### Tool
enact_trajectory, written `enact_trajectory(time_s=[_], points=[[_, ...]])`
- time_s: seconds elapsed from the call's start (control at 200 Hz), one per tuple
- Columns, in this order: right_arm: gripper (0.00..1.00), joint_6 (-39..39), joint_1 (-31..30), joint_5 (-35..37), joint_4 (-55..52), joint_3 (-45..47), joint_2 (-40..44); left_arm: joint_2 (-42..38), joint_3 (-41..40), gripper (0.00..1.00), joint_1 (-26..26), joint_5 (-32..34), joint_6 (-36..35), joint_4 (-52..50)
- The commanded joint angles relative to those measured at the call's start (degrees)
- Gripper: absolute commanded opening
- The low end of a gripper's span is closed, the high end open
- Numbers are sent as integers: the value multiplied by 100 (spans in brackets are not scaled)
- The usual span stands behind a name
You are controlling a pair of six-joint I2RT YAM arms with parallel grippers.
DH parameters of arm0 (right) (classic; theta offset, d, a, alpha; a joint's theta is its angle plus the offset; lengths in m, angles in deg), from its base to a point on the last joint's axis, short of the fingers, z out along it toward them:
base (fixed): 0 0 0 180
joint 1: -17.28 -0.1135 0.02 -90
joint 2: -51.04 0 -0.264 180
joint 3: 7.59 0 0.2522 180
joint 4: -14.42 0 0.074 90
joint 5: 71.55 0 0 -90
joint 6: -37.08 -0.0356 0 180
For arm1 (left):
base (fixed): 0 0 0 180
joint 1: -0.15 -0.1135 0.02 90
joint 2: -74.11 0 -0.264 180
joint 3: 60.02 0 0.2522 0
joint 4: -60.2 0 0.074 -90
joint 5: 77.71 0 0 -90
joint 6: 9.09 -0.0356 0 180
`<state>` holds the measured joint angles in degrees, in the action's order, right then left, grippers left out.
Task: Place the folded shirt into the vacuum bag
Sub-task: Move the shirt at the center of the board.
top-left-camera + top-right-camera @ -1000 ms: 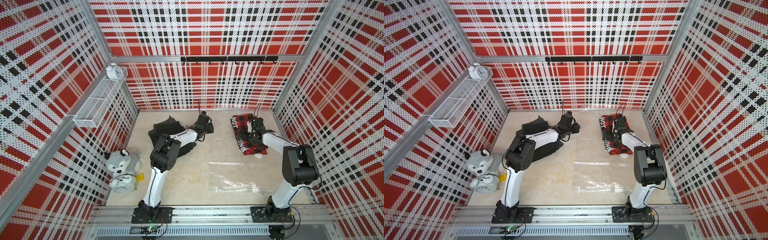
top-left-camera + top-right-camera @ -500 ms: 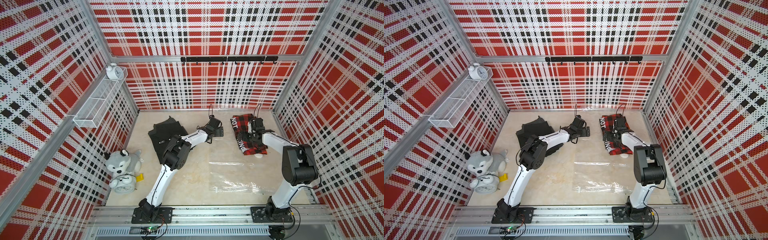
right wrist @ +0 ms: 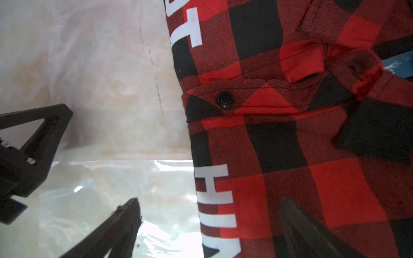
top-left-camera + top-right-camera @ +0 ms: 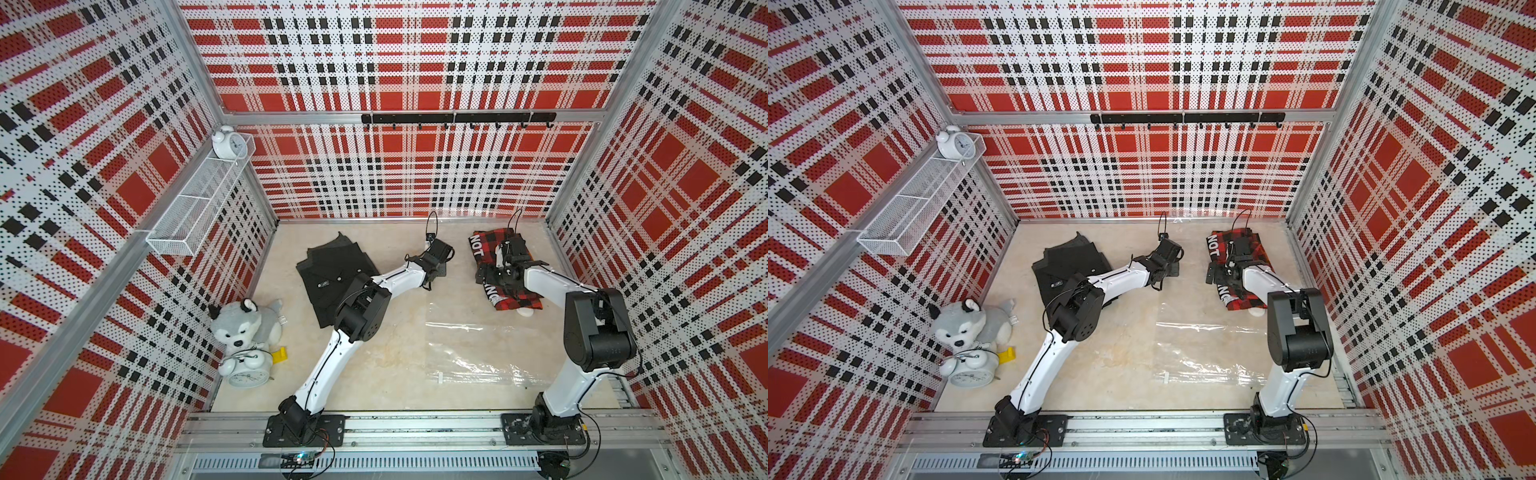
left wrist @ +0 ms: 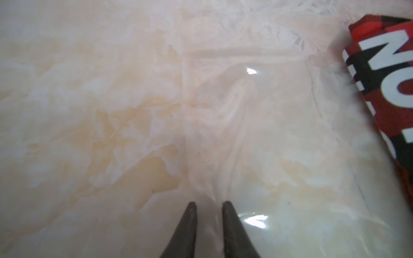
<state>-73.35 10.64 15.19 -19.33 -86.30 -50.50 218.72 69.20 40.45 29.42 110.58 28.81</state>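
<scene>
I see the left jaws nearly closed, pinching a ridge of the vacuum bag [image 5: 268, 134] film low over the tabletop [image 5: 78, 111]. Right jaws spread wide, gripping nothing, astride the folded shirt [image 3: 290, 145] edge, with bag film under one finger. The shirt lies near the left jaws.

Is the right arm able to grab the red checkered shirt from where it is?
Probably yes. The right gripper hangs open right over the red checkered shirt, one finger over the cloth and one past its edge, with nothing in the way.
</scene>
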Motion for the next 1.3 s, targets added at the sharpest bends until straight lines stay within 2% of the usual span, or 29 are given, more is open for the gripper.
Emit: enact_trajectory(time_s=[0.0,0.035,0.341,0.566,0.807,1.042,1.298], points=[[100,51,-31,116,6,49,-16,-226,-465,4,41,-186,84,7],[100,56,-31,129,-1,44,-8,-395,-632,0,33,-244,90,173],[100,194,-172,727,-412,-416,-116,-2017,-2306,0,-303,-704,329,1569],[100,644,-787,1759,-976,-1382,-822,-2375,-2711,0,-415,-866,304,1700],[99,1154,-1183,2144,-1255,-2330,-1789,-2675,-3074,0,-465,-930,309,1872],[97,924,-1125,3250,-1883,-3180,-2633,-3057,-3646,0,-654,-798,344,2098],[96,620,-663,2945,-1754,-3005,-2366,-3940,-4830,0,-1069,-617,558,2731]])
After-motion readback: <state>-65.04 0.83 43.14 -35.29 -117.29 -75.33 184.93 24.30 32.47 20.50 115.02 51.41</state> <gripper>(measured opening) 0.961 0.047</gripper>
